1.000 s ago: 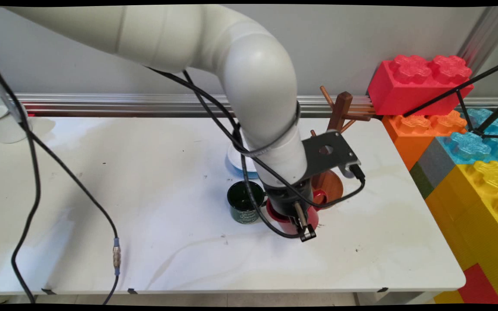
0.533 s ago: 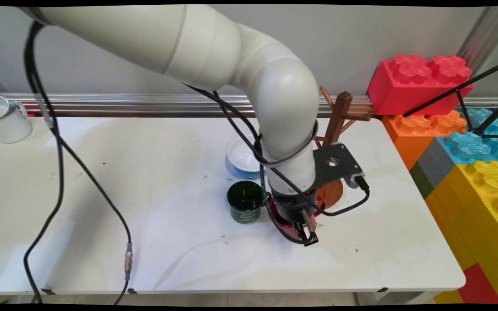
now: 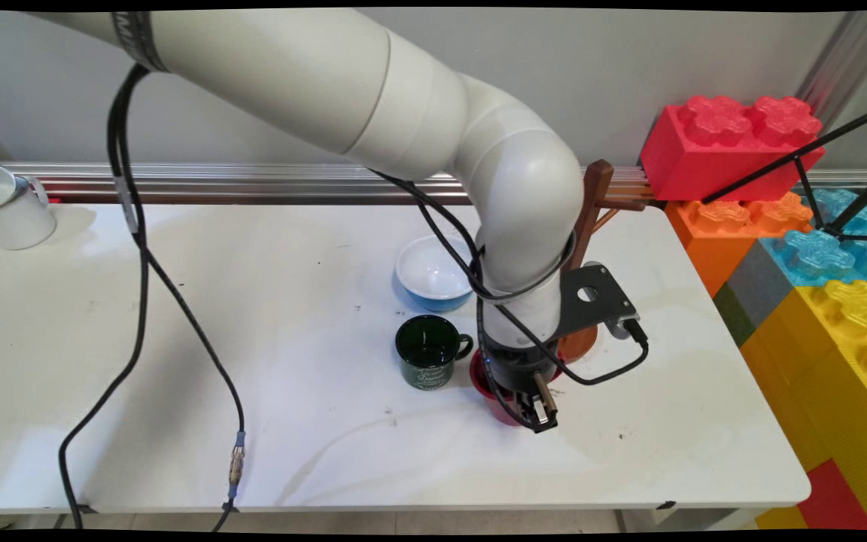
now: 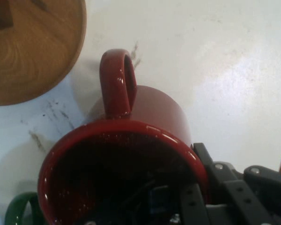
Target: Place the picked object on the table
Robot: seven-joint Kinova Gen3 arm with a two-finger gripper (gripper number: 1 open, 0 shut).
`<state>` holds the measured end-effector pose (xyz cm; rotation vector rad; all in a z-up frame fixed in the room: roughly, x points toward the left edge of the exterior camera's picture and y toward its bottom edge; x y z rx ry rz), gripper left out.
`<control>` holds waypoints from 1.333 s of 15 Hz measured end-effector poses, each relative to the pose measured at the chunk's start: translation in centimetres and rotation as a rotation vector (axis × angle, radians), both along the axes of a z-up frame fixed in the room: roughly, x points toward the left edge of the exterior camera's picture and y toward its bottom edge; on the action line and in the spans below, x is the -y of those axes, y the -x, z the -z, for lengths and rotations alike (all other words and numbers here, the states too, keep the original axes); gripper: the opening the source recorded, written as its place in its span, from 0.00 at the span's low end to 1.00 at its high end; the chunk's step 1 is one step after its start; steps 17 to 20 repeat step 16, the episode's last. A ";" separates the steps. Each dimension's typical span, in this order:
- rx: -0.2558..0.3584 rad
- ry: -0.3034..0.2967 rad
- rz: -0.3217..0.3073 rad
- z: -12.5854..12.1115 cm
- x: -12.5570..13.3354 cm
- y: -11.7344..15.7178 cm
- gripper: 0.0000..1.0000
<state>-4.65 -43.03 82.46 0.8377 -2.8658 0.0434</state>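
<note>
A red mug (image 3: 495,393) stands on the white table (image 3: 253,316) right of centre, and in the hand view the red mug (image 4: 150,112) fills the middle with its handle (image 4: 117,82) pointing away. My gripper (image 3: 537,410) straddles the near side of the mug's rim. One finger reaches down inside the mug. The other finger (image 4: 203,168) lies against the outside wall, so my gripper (image 4: 182,197) is shut on the rim. A dark green mug (image 3: 427,360) stands just left of it, its handle (image 4: 16,208) showing at the hand view's lower left.
The round wooden base (image 3: 578,342) of a mug tree (image 3: 593,203) sits right behind the red mug, seen too as a wooden disc (image 4: 33,51). A blue bowl (image 3: 433,280) lies behind the green mug. A white mug (image 3: 10,207) stands far left. Big toy bricks (image 3: 802,248) border the right edge.
The wrist has come down with the red mug. The gripper has stayed at the mug's rim, and the mug has been lowered with it.
</note>
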 end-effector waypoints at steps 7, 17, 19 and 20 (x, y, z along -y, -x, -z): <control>0.018 -0.004 -0.022 1.0 0.7 0.5 1.00; 0.007 0.001 -0.071 1.7 1.4 0.5 1.00; 0.007 0.001 -0.071 1.7 1.4 0.5 1.00; 0.007 0.001 -0.071 1.7 1.4 0.5 1.00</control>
